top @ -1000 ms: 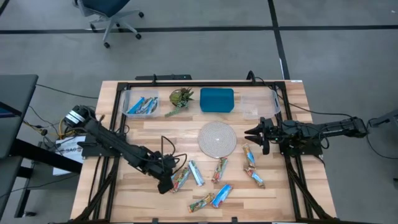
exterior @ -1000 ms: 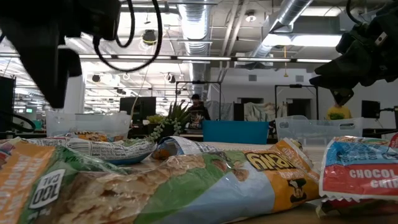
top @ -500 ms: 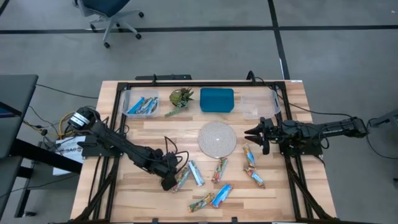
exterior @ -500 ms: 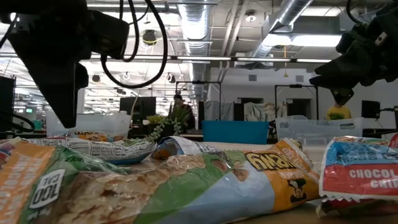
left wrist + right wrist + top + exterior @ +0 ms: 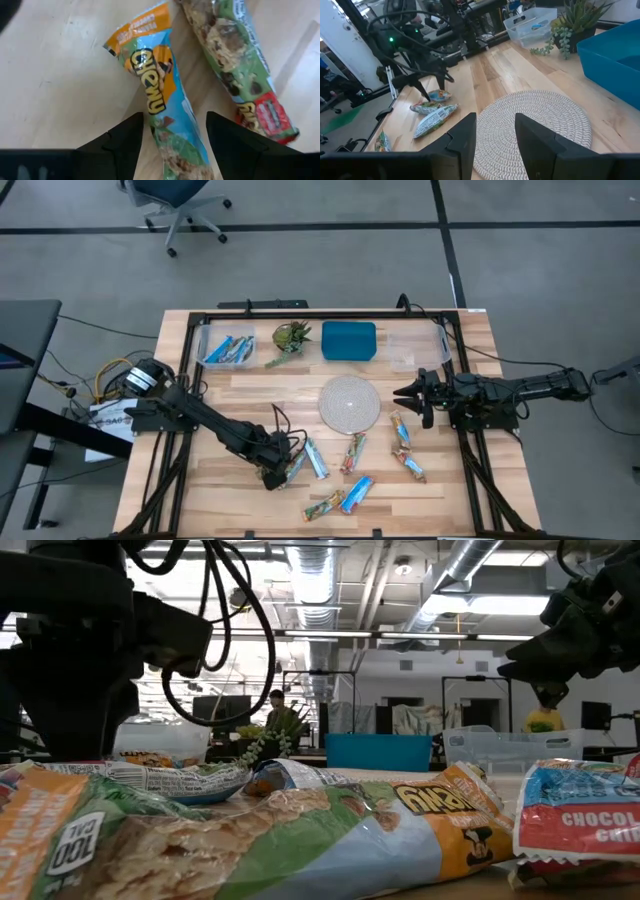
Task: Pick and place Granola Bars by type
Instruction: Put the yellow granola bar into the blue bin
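Observation:
Several shiny wrapped granola bars lie flat on the near half of the wooden table. My left gripper hangs open, low over an orange, blue and green bar. In the left wrist view its gripper has one finger on each side of that bar; whether they touch it I cannot tell. A green-and-red bar lies beside it. My right gripper waits open above the table's right side, near the woven mat. A few blue bars rest in the far left clear bin.
Along the far edge stand a clear bin, a green plant, a blue box and a second clear bin. More bars lie near the mat and the right arm. Bare wood shows at the near left.
My left gripper has moved a little toward the table's right and come down over the orange, blue and green bar. The bars have stayed where they lay.

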